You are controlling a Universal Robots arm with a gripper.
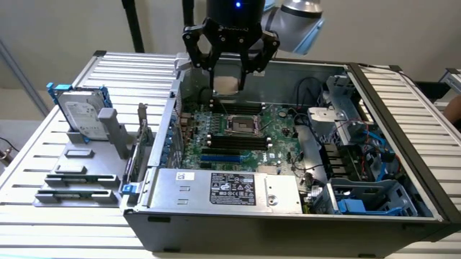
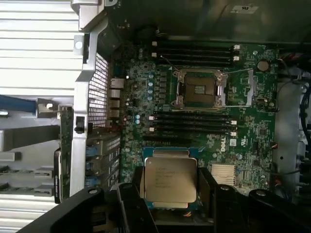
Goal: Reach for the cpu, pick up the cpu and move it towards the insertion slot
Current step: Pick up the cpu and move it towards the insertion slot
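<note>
The cpu [image 2: 170,180], a small flat square chip with a pale silver top, is held between my black fingers [image 2: 137,182]; in the exterior view the cpu [image 1: 225,84] hangs in my gripper [image 1: 228,85] above the back of the open computer case. The insertion slot [image 1: 243,125], a square socket with a shiny metal frame and dark centre, lies on the green motherboard below and in front of the chip. In the wrist view the insertion slot [image 2: 199,88] is apart from the held chip, with black memory slots between them.
A silver hard drive [image 1: 81,114] in a blue bracket stands on grey fixtures at the exterior view's left. Case walls [image 1: 173,102], a power supply [image 1: 223,189], cables [image 1: 317,91] and a drive cage [image 1: 367,199] surround the motherboard [image 1: 216,145].
</note>
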